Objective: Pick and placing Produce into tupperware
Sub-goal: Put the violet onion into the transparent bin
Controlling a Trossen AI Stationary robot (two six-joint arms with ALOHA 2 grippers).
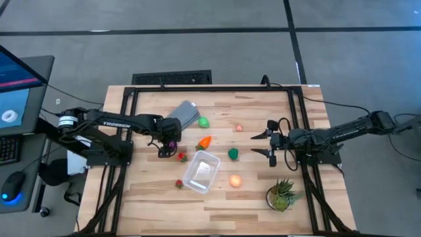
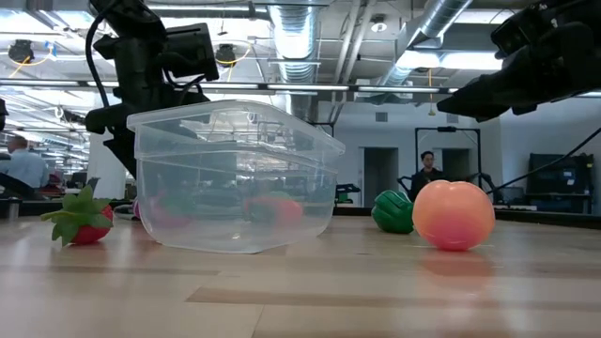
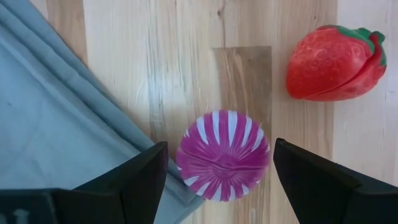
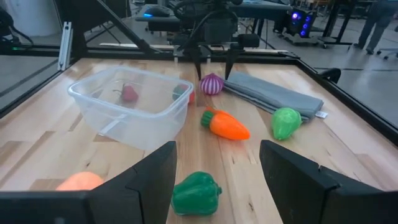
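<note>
None of the produce has reached the tupperware (image 1: 201, 171), which sits bare near the middle of the table (image 1: 145, 194); the pieces seen through its clear walls in the low view lie behind it, not inside. Every item is left to move. The left tool (image 3: 219, 163), its fingers spread wide, hangs directly over the purple striped piece (image 3: 222, 155), one finger on either side but neither touching, right beside the grey cloth (image 3: 56, 124). One strawberry (image 3: 336, 62) lies just past it. Scattered elsewhere around the container are the orange carrot (image 1: 206, 141), the light green piece (image 1: 204, 122), the dark green piece (image 1: 233, 153), the yellow-orange ball (image 1: 235, 180), a second strawberry (image 1: 178, 184) and a small pale red piece (image 1: 239, 127). The right tool (image 1: 268, 145) waits at the table's right side with its fingers apart and nothing between them, near the potted plant (image 1: 283, 194). Judging by the left arm's position, the first pick appears to be in hand, with closing on the purple piece next.
</note>
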